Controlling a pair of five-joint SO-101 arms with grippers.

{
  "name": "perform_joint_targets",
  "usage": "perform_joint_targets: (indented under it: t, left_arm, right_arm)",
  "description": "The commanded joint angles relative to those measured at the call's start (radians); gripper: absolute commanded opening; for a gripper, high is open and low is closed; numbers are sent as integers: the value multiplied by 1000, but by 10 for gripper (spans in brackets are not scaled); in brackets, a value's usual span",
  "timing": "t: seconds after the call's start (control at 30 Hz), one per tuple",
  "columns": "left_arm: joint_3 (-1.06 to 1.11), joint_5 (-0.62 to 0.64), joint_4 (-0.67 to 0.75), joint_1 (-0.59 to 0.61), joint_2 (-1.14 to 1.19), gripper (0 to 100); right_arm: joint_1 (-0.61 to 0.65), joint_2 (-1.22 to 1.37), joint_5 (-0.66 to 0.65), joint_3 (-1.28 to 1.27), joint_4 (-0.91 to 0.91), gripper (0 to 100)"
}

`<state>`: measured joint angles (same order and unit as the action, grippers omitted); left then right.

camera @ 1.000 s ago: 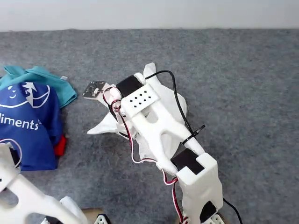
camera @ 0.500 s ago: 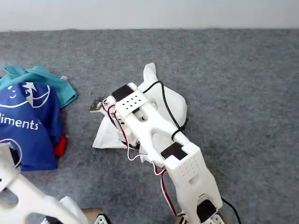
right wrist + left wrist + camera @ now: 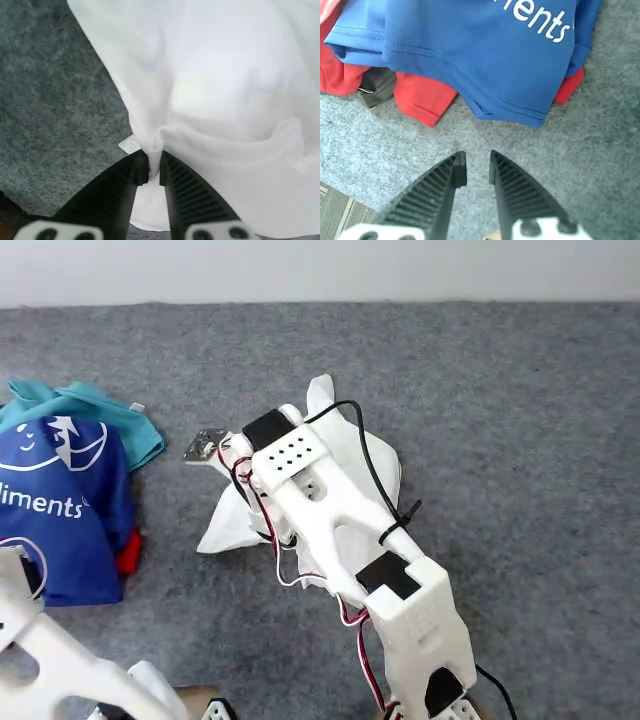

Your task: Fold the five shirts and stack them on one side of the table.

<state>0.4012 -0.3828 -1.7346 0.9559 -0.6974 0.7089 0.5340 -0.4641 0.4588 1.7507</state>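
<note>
Grey, felt-like bench (image 3: 520, 440) ran up to a pale wall strip (image 3: 320, 270) at 12 o'clock of the high view.

Crumpled white cotton shirt (image 3: 375, 465) lay near bench centre, unfolded, one sleeve tip pointing toward 12 o'clock, another corner toward 8 o'clock. White right arm (image 3: 330, 510) with black servos and red and black wires reached from 6 o'clock across the shirt.

Right hand (image 3: 154, 167): jaws closed to a slit, a gathered fold of the white shirt pinched between the black ribbed fingers (image 3: 182, 192). Cloth ran from the pinch out over the grey surface.

Stack at 9 o'clock, well apart from the white shirt: blue shirt with white print (image 3: 60, 510) on top, teal shirt (image 3: 130, 425) showing beyond it toward 12 o'clock, red shirt (image 3: 127, 552) showing at its near corner. Left wrist view also showed a dark scrap of fabric (image 3: 379, 85) lying against the red cloth.

Left arm (image 3: 40, 660) sat at 7 o'clock. Left hand (image 3: 477, 167): jaws a narrow gap apart, nothing between them, over bare bench near the blue shirt's hem, not touching it.
</note>
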Motion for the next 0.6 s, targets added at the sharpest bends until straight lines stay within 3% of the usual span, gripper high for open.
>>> perform_joint_targets:
  t: [0.0, 0.57]
  left_arm:
    - [-5, 8, -2, 0, -21, 87]
    - [-5, 8, -2, 0, -21, 87]
  right_arm:
    - [-18, -47, 15, 18, 44, 79]
    - [-10, 33, 17, 18, 44, 83]
